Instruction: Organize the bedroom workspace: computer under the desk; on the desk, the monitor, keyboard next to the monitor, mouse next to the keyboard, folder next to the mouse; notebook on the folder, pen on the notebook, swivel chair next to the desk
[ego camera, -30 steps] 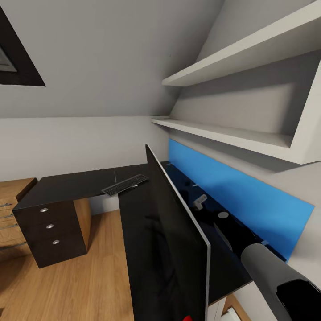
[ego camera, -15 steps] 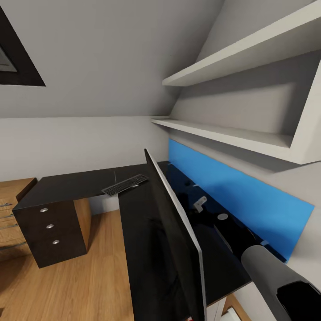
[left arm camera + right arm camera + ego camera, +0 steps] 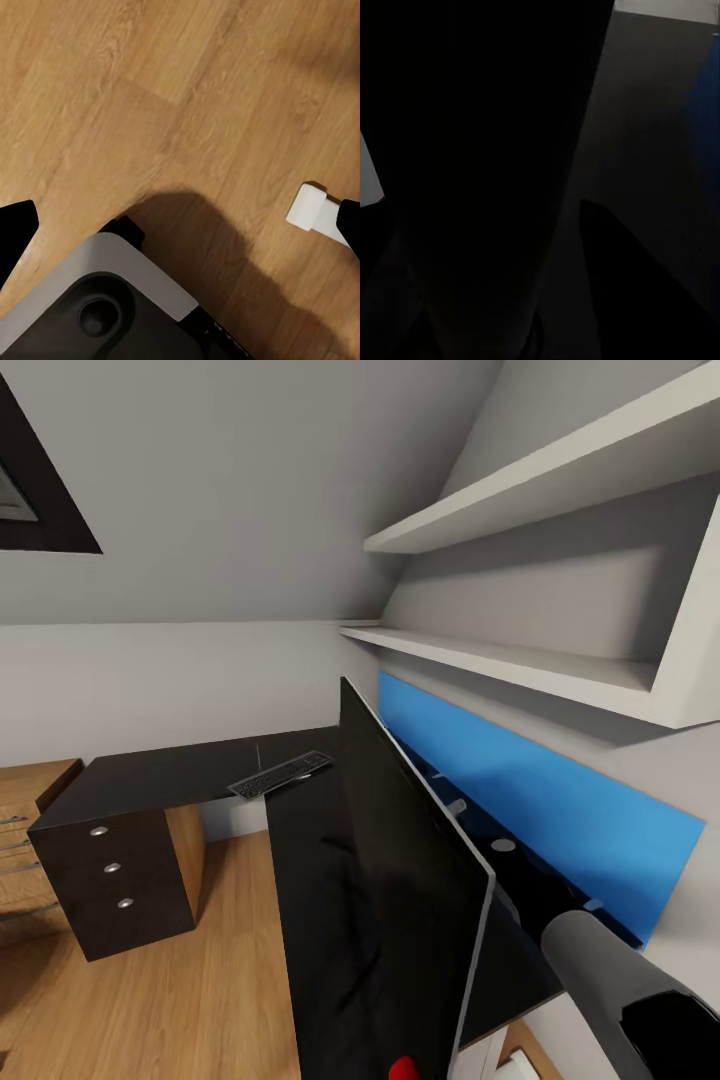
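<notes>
Setting the screen: I judge the step in hand is getting the very wide, thin black-fronted monitor (image 3: 400, 880) settled on the long glossy black L-shaped desk (image 3: 170, 775).
Monitor: it stands edge-on over the desk top, upright, with a red dot at its lower corner; its foot is hidden, so I cannot tell whether it rests fully on the desk.
Right arm: my grey sleeve (image 3: 620, 990) reaches in behind the monitor, between it and the desk's bright blue upright back panel (image 3: 540, 790).
Right end effector: hidden behind the monitor in the head view, and the right wrist view is nearly all black; I cannot tell whether it is spread or pinching the screen.
Left end effector: its dark fingertips (image 3: 15, 229) sit wide apart, holding nothing, over the light wood floor (image 3: 187, 97), with my own grey base just below.
Keyboard: the slim silver-framed keyboard with black keys (image 3: 281, 775) lies on the desk beyond the monitor's far end, near the inner corner, well apart from the screen's middle.
Surroundings: white wall shelves (image 3: 520, 660) hang above the monitor; a dark drawer unit (image 3: 110, 885) stands under the desk's far wing.
Next move, as I judge it: get the monitor stable before letting go, then draw the keyboard closer to it.
Risk: a screen this thin and wide could topple if released while unsteady.
</notes>
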You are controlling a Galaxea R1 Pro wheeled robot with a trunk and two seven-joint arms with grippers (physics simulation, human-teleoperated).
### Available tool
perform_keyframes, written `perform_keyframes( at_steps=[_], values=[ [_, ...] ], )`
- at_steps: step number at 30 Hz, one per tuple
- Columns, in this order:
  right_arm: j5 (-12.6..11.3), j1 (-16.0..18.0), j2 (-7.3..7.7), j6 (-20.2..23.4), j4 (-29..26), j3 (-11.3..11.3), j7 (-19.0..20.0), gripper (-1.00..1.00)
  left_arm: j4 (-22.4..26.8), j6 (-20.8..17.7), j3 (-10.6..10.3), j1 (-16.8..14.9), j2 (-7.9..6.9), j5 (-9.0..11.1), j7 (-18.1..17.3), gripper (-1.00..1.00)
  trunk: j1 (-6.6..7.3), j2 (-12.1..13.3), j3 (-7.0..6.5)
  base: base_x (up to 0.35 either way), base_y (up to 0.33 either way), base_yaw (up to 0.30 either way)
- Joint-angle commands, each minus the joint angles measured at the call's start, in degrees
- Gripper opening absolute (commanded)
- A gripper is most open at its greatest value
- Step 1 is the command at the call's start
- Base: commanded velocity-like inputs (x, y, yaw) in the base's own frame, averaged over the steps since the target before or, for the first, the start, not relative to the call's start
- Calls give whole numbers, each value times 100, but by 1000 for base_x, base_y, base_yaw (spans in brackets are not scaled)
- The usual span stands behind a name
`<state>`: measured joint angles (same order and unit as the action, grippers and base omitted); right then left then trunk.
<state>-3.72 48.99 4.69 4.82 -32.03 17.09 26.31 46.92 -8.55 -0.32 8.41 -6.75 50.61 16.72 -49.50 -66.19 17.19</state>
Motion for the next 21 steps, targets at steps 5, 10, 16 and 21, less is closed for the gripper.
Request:
perform_keyframes(
  at_steps=[5, 10, 16, 21],
  values=[
    [-58, 5, 6, 54, -14, -3, 6, -100, 19, -24, -3, 3, 3, 36, 39, 100, -1, -5, 6, 0, -22, 0],
    [-58, 5, 4, 55, -14, -3, 5, -100, 19, -24, -3, 3, 4, 33, 48, 100, -1, -5, 6, 0, -180, 0],
    [-58, -2, 7, 50, -18, -3, 5, -100, 19, -23, -3, 3, 0, 35, 47, 100, -1, -5, 6, 0, -224, 0],
    [-58, -14, 12, 47, -48, -3, 6, -100, 19, -29, -3, 3, -1, 36, 37, 100, -1, -5, 6, 0, -66, 0]
  ],
)
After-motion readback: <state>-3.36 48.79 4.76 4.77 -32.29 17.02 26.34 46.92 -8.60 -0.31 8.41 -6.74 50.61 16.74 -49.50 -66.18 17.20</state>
